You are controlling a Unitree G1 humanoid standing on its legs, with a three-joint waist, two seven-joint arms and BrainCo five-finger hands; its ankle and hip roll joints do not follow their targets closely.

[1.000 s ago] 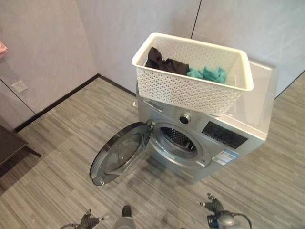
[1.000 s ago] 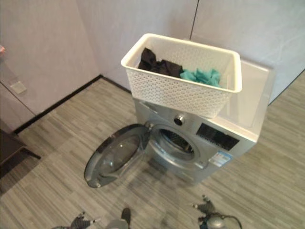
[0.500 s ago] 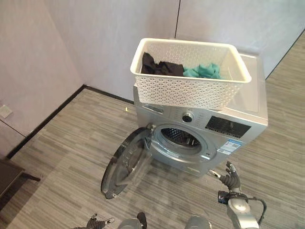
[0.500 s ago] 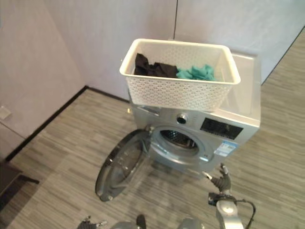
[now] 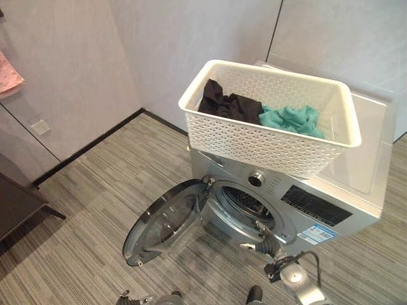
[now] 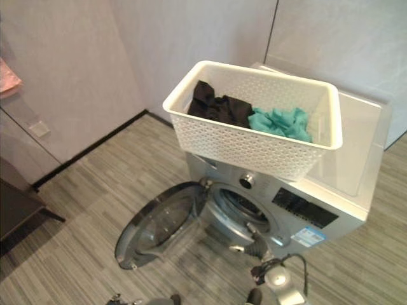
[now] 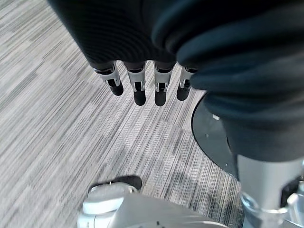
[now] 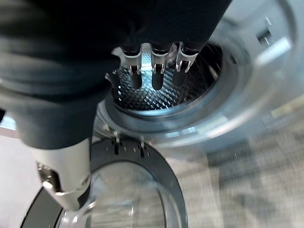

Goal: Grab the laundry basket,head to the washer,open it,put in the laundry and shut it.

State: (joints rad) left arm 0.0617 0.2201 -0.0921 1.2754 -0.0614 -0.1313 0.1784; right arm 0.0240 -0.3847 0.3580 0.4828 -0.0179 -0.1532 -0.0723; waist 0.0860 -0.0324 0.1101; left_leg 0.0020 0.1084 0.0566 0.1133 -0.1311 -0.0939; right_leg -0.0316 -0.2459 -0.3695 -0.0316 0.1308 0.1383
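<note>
Grey plank floor (image 5: 95, 190) on the left, and my left hand (image 7: 147, 88) hangs low over it, fingers straight and relaxed, empty. Next along, the door (image 5: 166, 220) stands swung fully out to the left, leaving the drum (image 5: 247, 204) mouth clear. My right hand (image 5: 266, 241) sits just in front of that mouth, fingers loosely extended and holding nothing.

Laundry is not yet in: a black garment (image 5: 229, 105) and a teal one (image 5: 294, 119) lie in the basket (image 5: 267, 145), which rests on top of the washer (image 5: 337, 190), overhanging its front edge.

Step in hand, as I judge it: loading. To do it well I would raise the right hand up and over the near rim rather than through it, since the overhang looks tippy. Take one garment at a time and curl the fingers deep into the cloth. Feed it past the door seal so nothing trails on the lip.

View notes: the right wrist view looks straight into the perforated drum, which appears empty. The eye views give the basket's contents. The left wrist view shows the door's edge (image 7: 209, 142) near the left hand.
</note>
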